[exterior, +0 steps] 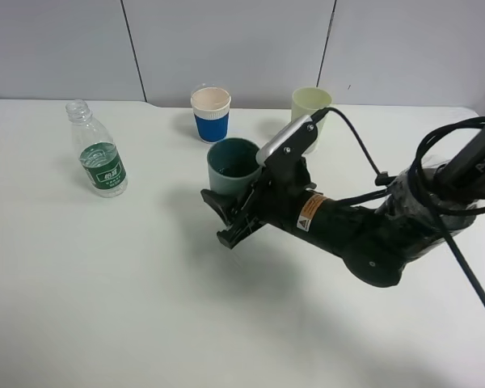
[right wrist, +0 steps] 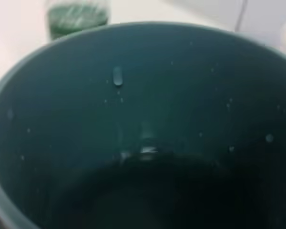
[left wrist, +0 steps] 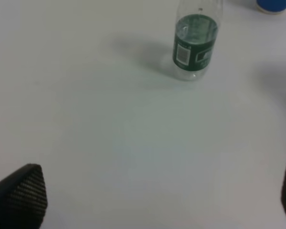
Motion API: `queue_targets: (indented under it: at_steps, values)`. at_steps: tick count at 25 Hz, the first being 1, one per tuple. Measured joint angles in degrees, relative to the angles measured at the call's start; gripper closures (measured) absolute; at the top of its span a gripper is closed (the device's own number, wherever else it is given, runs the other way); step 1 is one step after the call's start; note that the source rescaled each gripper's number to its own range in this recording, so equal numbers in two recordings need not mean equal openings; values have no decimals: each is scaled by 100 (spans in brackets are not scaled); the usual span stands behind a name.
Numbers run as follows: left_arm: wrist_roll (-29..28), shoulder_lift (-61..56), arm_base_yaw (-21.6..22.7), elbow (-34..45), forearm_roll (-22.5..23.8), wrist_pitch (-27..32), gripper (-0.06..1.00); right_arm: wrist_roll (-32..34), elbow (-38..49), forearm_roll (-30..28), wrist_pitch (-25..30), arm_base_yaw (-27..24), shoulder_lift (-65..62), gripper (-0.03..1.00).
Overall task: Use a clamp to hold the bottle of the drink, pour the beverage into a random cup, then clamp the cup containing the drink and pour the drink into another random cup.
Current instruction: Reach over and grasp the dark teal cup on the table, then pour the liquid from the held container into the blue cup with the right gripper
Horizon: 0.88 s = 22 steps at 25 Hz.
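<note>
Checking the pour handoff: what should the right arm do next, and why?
Probably keep the jaws of the right gripper shut: they are holding the upright teal tumbler, whose inside is wet, and the bottle stands apart, so pouring from the tumbler into another cup seems next.

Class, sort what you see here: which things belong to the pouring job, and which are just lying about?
Job: bottle, teal cup, white cup with blue sleeve, right arm's clamp.
Lying about: pale green cup.
</note>
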Motion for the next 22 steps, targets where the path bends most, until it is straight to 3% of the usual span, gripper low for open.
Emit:
queue_targets:
  at_steps: [7,11,22]
  values:
    - [0,0,0,0,0,0,-6,137,5,602,728,-9,-627,96]
    - [0,0,0,0,0,0,-6,144,-240,827,1440,-202,-952,96]
    - [0,0,0,0,0,0,-6,283,-1823,265,3041,-862,-1010,96]
